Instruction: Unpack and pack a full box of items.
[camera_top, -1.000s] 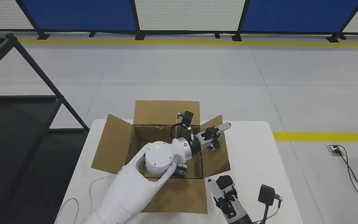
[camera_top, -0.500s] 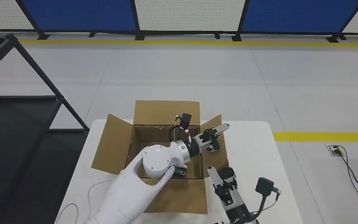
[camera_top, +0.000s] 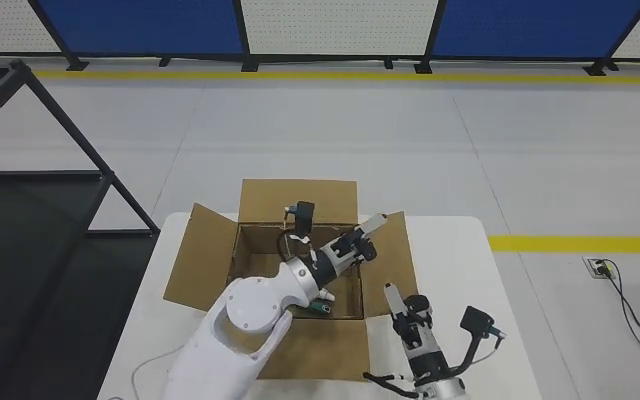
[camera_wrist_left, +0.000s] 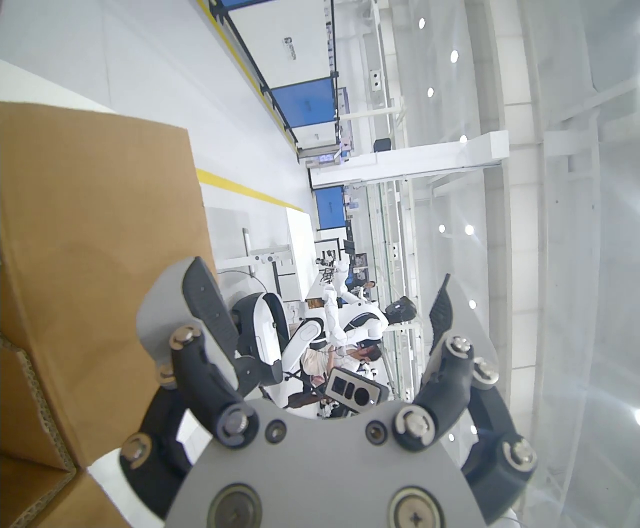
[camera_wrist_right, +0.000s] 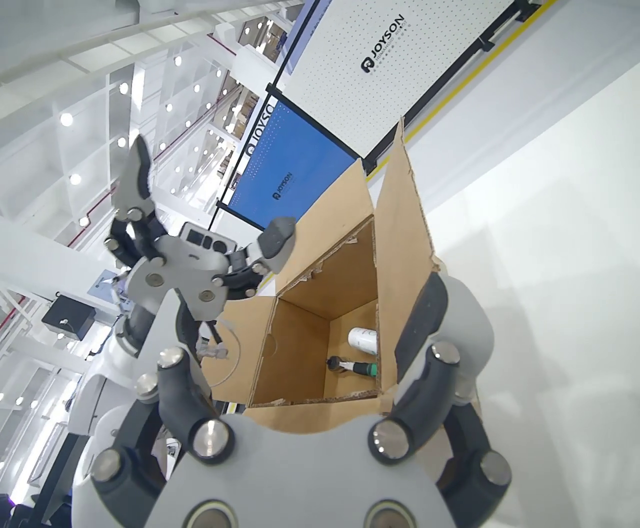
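An open cardboard box (camera_top: 298, 197) stands on the white table (camera_top: 450, 245), all flaps out. Its inside (camera_wrist_right: 295, 345) holds a white bottle (camera_wrist_right: 362, 340) and a dark green-handled tool (camera_wrist_right: 356, 369) on the floor; the tool (camera_top: 318, 308) also peeks out beside my left arm. My left gripper (camera_top: 337, 216) hovers over the box's back right part, open and empty (camera_wrist_left: 320, 300); it also hangs above the box (camera_wrist_right: 205, 202) in the right wrist view. My right gripper (camera_top: 440, 312) is open and empty beside the box's right flap (camera_top: 392, 265), facing into the box (camera_wrist_right: 300, 310).
A black metal frame (camera_top: 60, 170) stands off the table's left side. A thin cable (camera_top: 150, 368) lies near the table's front left. Blue and white partitions (camera_top: 330, 25) close off the floor behind. Bare table lies right of the box.
My left gripper has swung left over the box, its fingers now spanning the back wall and right flap. My right gripper has moved away from the front edge, closer to the right flap.
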